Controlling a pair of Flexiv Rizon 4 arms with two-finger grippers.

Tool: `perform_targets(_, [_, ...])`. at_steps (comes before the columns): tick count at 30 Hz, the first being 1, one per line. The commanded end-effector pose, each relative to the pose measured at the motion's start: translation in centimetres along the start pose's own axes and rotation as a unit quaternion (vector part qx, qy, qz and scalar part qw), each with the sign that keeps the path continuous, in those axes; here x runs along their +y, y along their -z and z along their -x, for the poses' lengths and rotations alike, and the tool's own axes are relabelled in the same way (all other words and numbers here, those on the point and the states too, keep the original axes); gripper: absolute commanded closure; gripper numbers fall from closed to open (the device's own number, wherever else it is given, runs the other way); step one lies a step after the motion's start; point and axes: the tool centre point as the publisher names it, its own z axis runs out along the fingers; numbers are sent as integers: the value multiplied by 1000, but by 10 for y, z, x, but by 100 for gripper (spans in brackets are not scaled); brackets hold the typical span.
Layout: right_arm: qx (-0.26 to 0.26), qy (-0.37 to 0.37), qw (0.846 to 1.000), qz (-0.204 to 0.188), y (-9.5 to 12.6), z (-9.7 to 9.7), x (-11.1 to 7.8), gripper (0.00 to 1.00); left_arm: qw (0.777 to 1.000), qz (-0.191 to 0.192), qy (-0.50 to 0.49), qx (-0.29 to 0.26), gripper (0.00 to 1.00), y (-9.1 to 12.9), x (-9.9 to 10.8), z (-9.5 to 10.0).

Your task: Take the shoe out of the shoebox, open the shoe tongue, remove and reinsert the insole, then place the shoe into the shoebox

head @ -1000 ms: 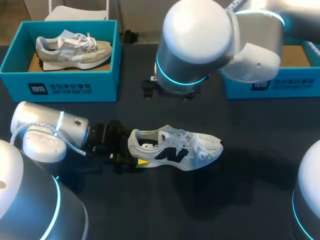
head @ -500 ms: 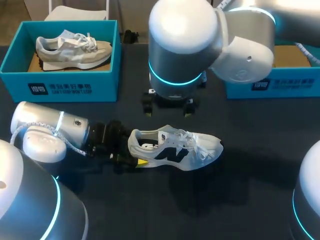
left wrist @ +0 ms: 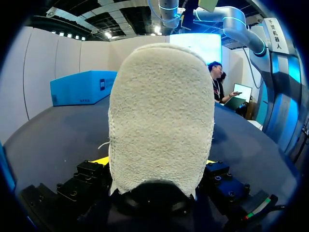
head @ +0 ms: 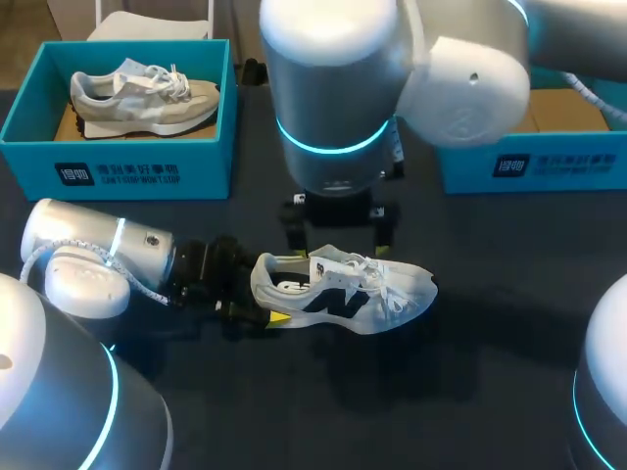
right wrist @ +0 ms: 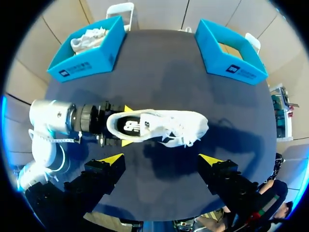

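A white shoe (head: 345, 292) with a black logo stands upright on the dark table, toe toward the right. My left gripper (head: 266, 296) lies low on the table, shut on the shoe's heel. In the left wrist view the heel (left wrist: 159, 111) fills the space between the yellow tips of the left gripper (left wrist: 157, 162). My right gripper (head: 338, 217) hangs open behind and well above the shoe's collar. In the right wrist view the shoe (right wrist: 159, 126) lies ahead of the right gripper (right wrist: 161, 159), with nothing between the fingers. The insole (right wrist: 129, 126) shows inside the shoe.
A teal shoebox (head: 29, 108) at the back left holds a grey shoe (head: 142, 98). A second teal shoebox (head: 549, 166) at the back right is partly hidden behind my right arm. Bare table (head: 490, 372) lies in front of and to the right of the white shoe.
My right arm has moved level toward the shoe, its open gripper still well above it. The left arm and the shoe have stayed where they were.
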Motion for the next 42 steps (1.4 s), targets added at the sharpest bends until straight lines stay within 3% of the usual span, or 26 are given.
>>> perform_targets(1, [-136, -142, 980, 2, -2, -10, -2, 0, 1000, 2, 0, 0, 100, -2, 4, 5])
perform_targets(7, [-136, -142, 980, 2, -2, -10, -2, 0, 1000, 2, 0, 0, 100, -2, 4, 5])
perform_targets(18, [-182, -158, 971, -3, -32, -21, -10, 0, 1000, 2, 0, 0, 100, -2, 4, 5])
perform_targets(33, [-235, -191, 953, 26, -73, -16, 17, 0, 1000, 2, 0, 0, 100, -2, 4, 5])
perform_targets(42, [-227, -200, 952, 37, -73, -13, 18, 0, 1000, 2, 0, 0, 100, -2, 4, 5])
